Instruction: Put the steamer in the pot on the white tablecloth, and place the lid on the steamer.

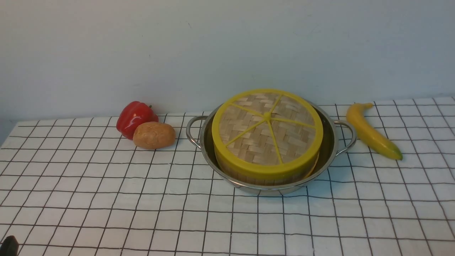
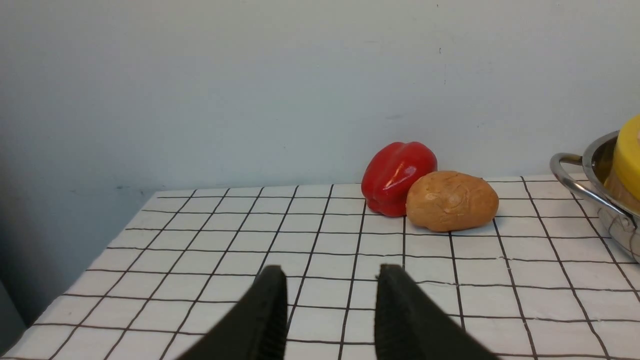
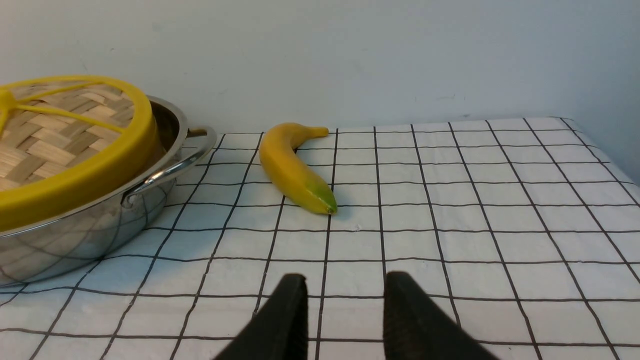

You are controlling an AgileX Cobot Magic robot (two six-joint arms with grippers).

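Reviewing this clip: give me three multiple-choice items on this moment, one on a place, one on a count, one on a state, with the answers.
1. Where does the flat woven-bamboo lid with its yellow rim lie?
A. on the bamboo steamer in the shiny steel pot
B. on the white grid tablecloth
C. against the wall

2. How many food items lie outside the pot?
A. one
B. three
C. five

3. How do the left gripper's jaws stand?
A. shut on the lid
B. shut on the potato
C. open, empty

Answers: A, the lid caps the steamer; B, red bell pepper, brown potato, yellow banana; C, cloth shows between the jaws.
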